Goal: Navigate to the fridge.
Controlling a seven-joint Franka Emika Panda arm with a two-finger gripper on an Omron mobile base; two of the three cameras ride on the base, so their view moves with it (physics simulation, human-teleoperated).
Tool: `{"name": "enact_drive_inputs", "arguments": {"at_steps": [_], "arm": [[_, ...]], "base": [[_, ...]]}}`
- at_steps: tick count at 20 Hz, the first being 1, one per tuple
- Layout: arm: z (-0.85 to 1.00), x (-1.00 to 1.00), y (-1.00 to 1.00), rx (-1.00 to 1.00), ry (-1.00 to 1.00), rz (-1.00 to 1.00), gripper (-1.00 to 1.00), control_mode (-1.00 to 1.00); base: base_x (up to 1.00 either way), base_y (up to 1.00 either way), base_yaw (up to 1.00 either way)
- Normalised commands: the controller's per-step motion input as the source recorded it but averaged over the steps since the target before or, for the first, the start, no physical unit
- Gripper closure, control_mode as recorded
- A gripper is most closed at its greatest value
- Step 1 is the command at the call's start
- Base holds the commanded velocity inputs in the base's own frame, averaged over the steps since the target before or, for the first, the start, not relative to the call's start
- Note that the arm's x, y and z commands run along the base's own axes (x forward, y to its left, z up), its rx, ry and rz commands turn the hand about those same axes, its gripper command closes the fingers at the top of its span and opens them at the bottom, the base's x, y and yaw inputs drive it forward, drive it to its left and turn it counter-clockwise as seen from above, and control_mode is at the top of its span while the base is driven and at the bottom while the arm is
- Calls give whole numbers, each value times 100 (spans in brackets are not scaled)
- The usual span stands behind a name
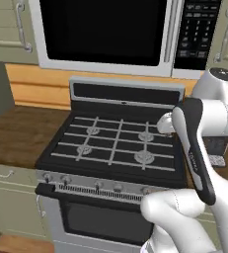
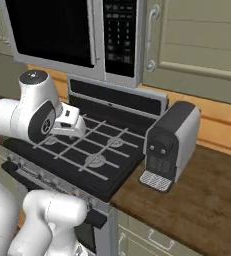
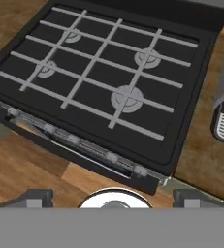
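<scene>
The robot's white arm (image 1: 199, 148) stands folded before a black gas stove (image 1: 113, 141) set into a wooden tabletop (image 2: 197, 210), its pincer (image 3: 112, 198) hanging over the stove's near edge with the two dark tips well apart, released and holding nothing. A microwave (image 1: 105, 29) with a black keypad hangs on the far wall above the burners, flanked by olive-green cabinets (image 2: 202, 40). A grey coffee machine (image 2: 169, 145) stands on the tabletop just right of the stove.
</scene>
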Motion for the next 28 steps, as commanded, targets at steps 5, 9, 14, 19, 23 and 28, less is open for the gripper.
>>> {"name": "enact_drive_inputs", "arguments": {"at_steps": [5,9,14,19,23,28], "arm": [[0,0,0,0,0,0,-100,100],[0,0,0,0,0,0,-100,100],[0,0,0,0,0,0,-100,100],[0,0,0,0,0,0,-100,100],[0,0,0,0,0,0,-100,100],[0,0,0,0,0,0,-100,100]], "base": [[0,31,82],[0,33,82],[12,91,56],[95,100,7],[100,100,0],[100,100,0]]}}
